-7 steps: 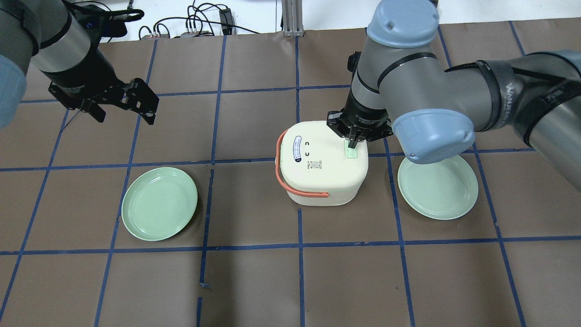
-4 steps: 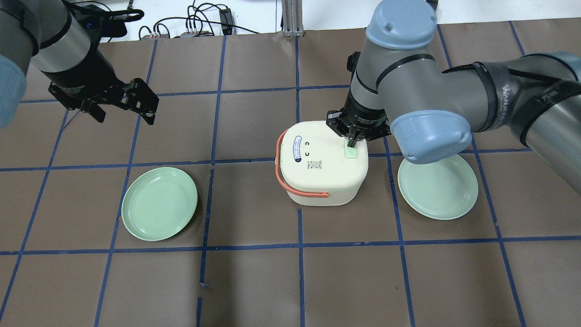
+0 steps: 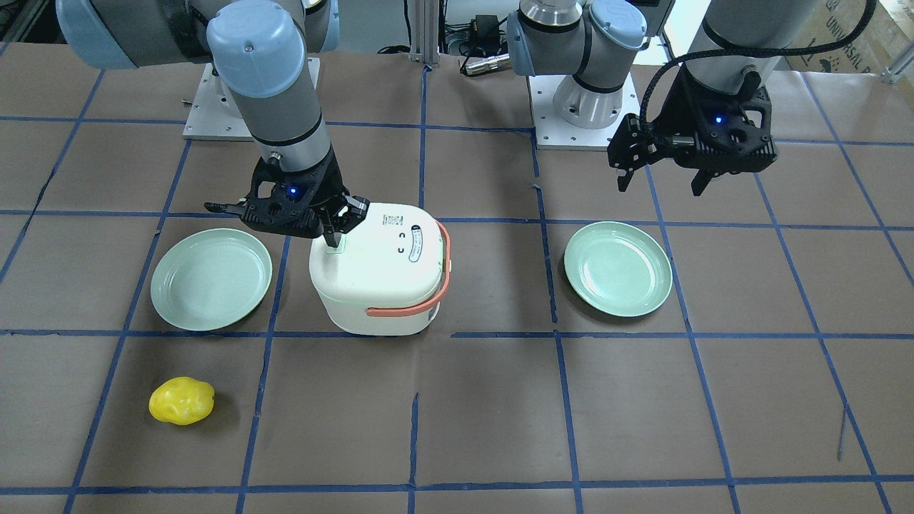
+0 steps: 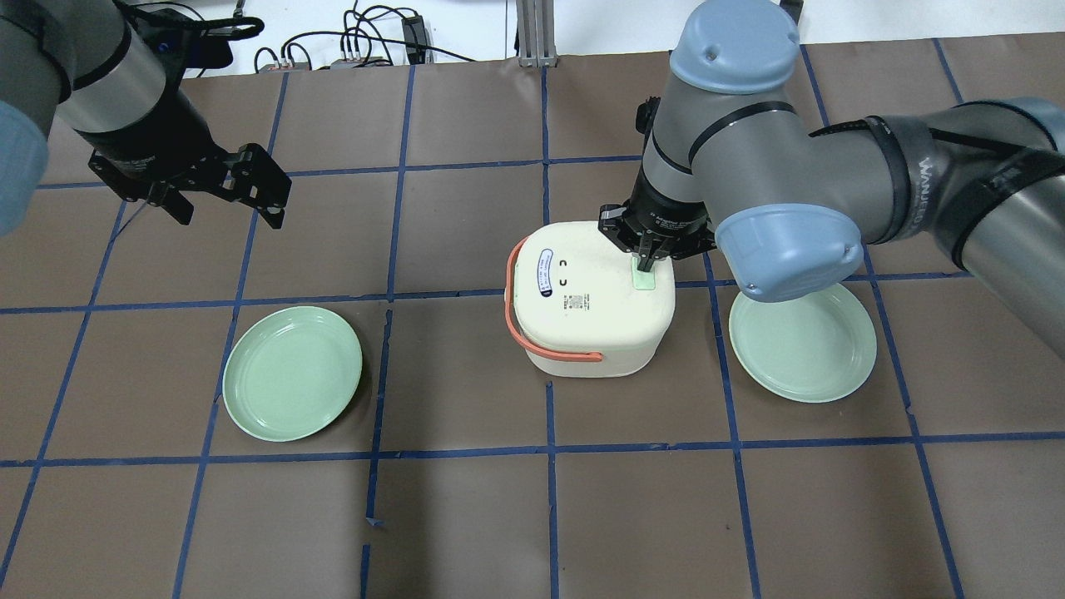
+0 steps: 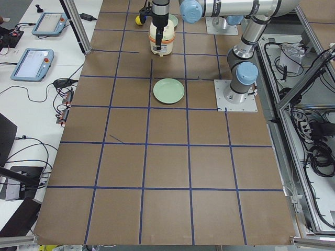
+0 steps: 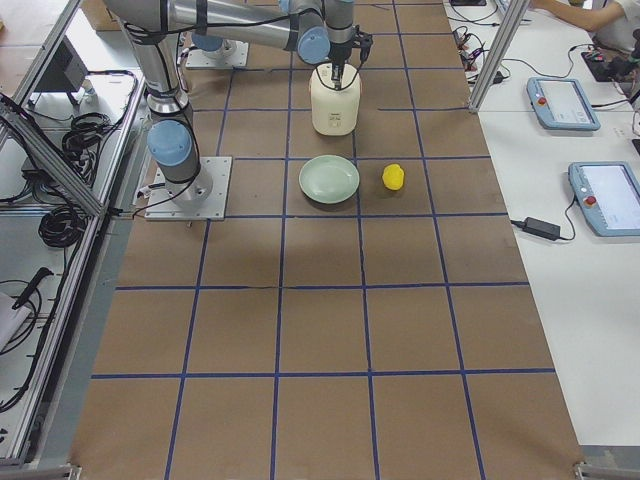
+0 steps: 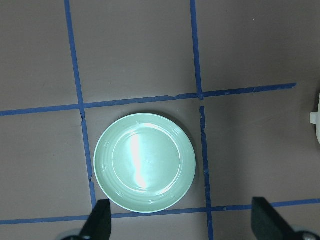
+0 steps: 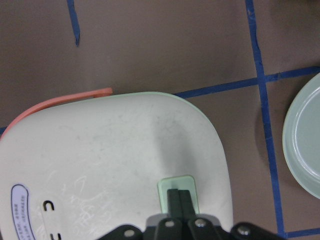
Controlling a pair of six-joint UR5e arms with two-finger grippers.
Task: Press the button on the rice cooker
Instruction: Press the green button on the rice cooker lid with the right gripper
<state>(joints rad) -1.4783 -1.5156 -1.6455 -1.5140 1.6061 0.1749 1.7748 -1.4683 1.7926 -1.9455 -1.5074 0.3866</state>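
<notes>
**Step in hand.** The press is in progress. The right tool (image 4: pixel 646 264) is set on the pale green button (image 8: pixel 165 192) of the rice cooker (image 4: pixel 582 320). Its two fingers are drawn together with no gap and grip nothing. The joined tips act as a single probe on the button face. The pictures do not show whether the button is fully depressed.

**Location of the work.** The cooker stands upright near the middle of the desk (image 4: pixel 466 516), between the left plate (image 4: pixel 291 373) and the right plate (image 4: pixel 803 341), touching neither. The button sits on the lid, near the edge on the robot's right. The orange handle (image 4: pixel 532 345) lies folded down round the opposite side.

**Next move (judgement).** If the button has not yet given, the push should go straight down along the tool axis. A straight lift should follow to clear the lid. Sideways load should be avoided, as the cooker is not held and would probably slide.

**Arm pose.** The right arm reaches in over the right plate, wrist vertical and fingers pointing down. The left arm is parked well apart. The left tool (image 3: pixel 660 182) hangs above the left plate, jaws spread wide and empty.
</notes>
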